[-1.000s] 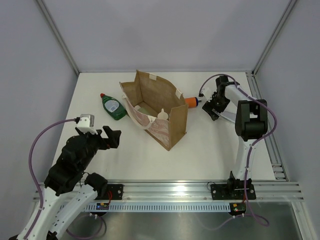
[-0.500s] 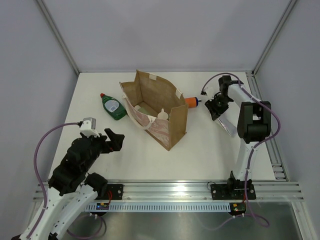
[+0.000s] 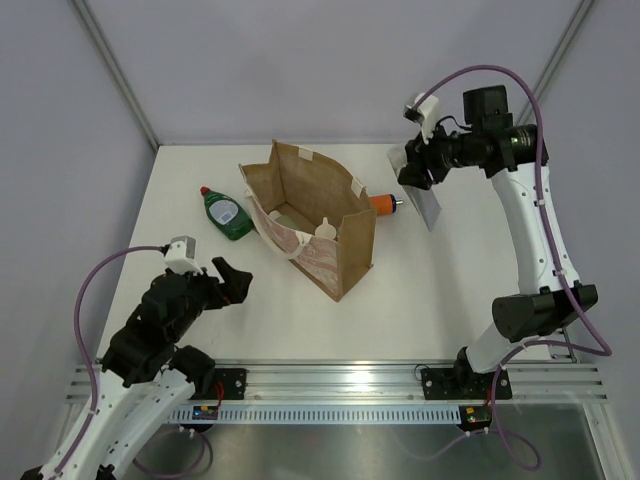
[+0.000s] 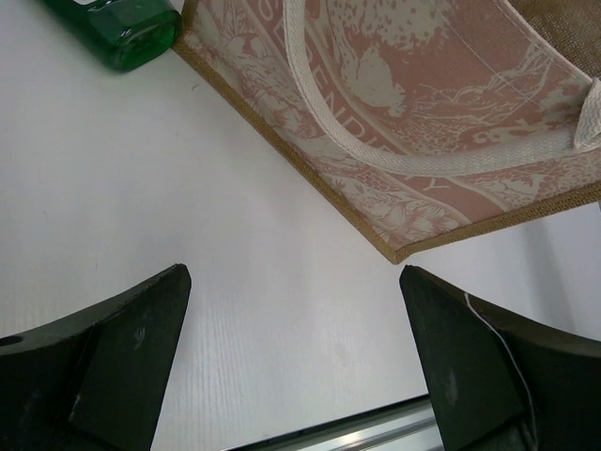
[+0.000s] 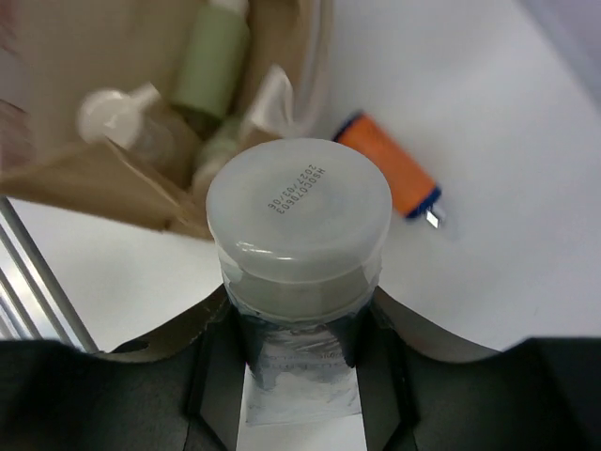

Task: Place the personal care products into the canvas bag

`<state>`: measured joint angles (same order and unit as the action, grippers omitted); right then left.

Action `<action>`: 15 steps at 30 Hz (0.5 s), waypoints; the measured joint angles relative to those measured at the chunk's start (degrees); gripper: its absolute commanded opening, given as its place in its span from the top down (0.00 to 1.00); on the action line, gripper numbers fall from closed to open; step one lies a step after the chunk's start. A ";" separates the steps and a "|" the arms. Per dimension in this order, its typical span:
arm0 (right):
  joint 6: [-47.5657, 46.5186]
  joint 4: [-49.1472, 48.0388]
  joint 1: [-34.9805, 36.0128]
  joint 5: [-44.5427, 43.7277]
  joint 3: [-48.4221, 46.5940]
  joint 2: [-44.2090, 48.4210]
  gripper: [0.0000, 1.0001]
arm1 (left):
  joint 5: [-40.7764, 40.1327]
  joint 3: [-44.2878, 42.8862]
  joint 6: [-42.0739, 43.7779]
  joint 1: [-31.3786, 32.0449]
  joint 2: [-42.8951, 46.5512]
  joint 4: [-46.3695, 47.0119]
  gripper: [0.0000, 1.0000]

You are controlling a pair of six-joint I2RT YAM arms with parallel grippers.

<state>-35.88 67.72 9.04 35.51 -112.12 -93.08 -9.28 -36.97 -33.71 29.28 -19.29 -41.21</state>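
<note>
R gripper [image 3: 425, 168] clamped on flat silver-grey tube [image 5: 298, 211], tan canvas bag [image 3: 350, 250] & orange bottle [image 5: 385, 174] seen below it, L gripper [image 4: 296, 287] spread wide, nothing held.

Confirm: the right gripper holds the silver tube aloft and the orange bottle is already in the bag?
No, the orange bottle lies on the table beside the canvas bag; top external view shows it. The right gripper does hold the silver tube aloft.

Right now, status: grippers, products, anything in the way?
Left gripper open, empty, near canvas bag. Right gripper shut on silver tube, above table right of bag. Green bottle, orange bottle outside on table. Bag mouth unobstructed.
</note>
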 measured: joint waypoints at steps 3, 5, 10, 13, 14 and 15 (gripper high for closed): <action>3.06 -0.02 6.56 2.73 -12.68 -2.05 0.89 | -0.24 -0.04 -0.44 0.00 -0.70 -0.02 0.01; 4.96 -0.46 10.49 4.31 -20.83 -5.22 0.90 | -0.42 -0.04 -0.68 0.00 -1.44 -0.15 0.01; 9.75 -5.62 18.99 5.64 -33.00 -14.95 0.92 | -1.22 -0.52 -0.90 0.00 -3.48 -1.66 0.01; 13.11 -10.27 22.49 4.50 -34.25 -20.85 0.93 | -1.95 -1.46 -0.98 0.00 -4.20 -2.82 0.01; 14.16 -11.67 23.28 4.00 -33.92 -22.38 0.93 | -2.25 -1.75 -1.11 0.00 -4.33 -2.95 0.01; 15.37 -13.27 23.91 3.72 -33.20 -23.65 0.93 | -2.58 -1.99 -1.20 0.00 -4.42 -2.97 0.01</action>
<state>-20.51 54.46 32.95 39.22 -145.32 -116.73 -11.86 -38.96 -34.92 29.28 -23.70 -44.18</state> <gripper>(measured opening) 0.501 0.987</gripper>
